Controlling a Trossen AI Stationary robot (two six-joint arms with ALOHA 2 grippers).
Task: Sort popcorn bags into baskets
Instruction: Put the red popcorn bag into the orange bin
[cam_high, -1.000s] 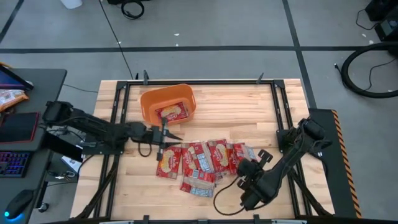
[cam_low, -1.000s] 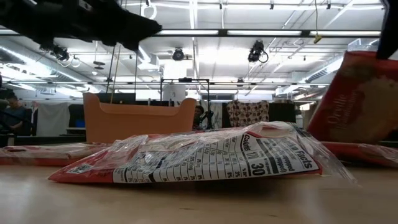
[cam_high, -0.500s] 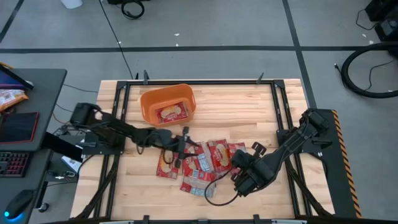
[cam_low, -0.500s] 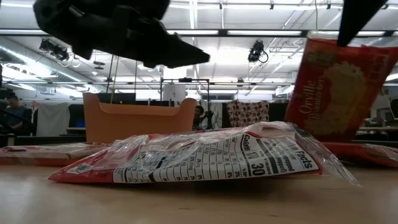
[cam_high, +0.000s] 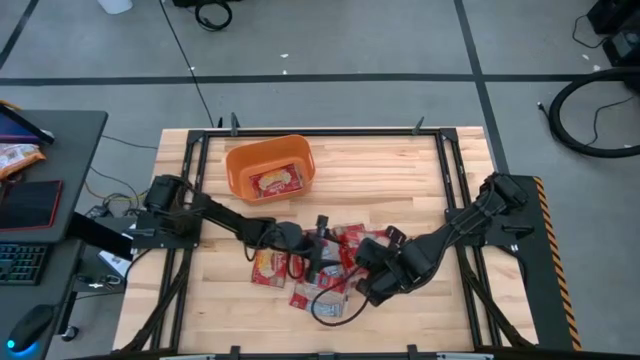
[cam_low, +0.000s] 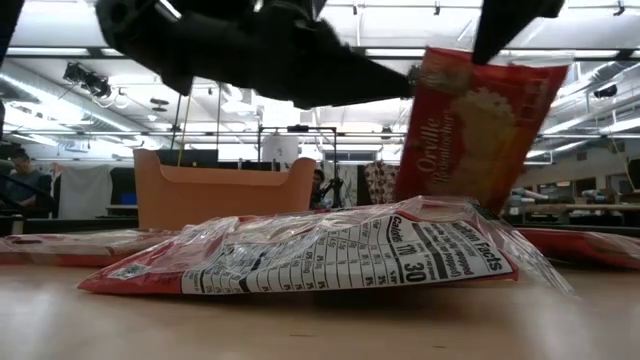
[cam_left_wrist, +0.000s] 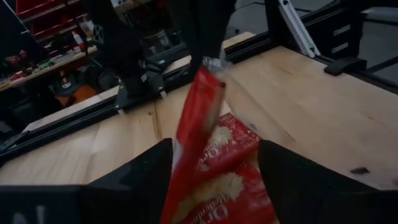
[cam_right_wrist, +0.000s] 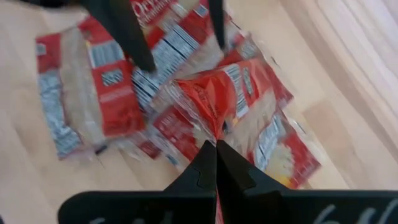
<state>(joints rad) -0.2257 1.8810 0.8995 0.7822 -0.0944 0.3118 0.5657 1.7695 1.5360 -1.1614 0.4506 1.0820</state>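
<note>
Several red popcorn bags (cam_high: 272, 266) lie flat in a heap near the table's front middle; one lies label up (cam_low: 340, 255) close to the low camera. Another bag (cam_high: 277, 182) lies in the orange basket (cam_high: 243, 165) at the far left. My right gripper (cam_right_wrist: 215, 157) is shut on one bag (cam_low: 480, 130), which hangs over the heap. My left gripper (cam_left_wrist: 214, 180) is open; its fingers stand on either side of the hanging bag (cam_left_wrist: 198, 124). Whether they touch it I cannot tell. My right gripper pinches the bag's crumpled upper end (cam_right_wrist: 219, 127) between its two shut fingers, coming from above. The bag hangs below the fingers, upright and slightly tilted, picture side toward the low camera (cam_low: 470, 150). Its lower end stays just above the heap.
Black frame rails (cam_high: 190, 180) run along the table's edges. Bare wood (cam_high: 400, 170) shows on the far right of the table. A desk with a keyboard (cam_high: 20, 262) stands left of the table. A person (cam_low: 20, 185) shows far back in the room.
My left gripper has gone toward the table's right edge, from beside the basket to the hanging bag, and its fingers now stand wider apart. My right gripper has carried its bag up and toward the table's left edge, over the heap.
</note>
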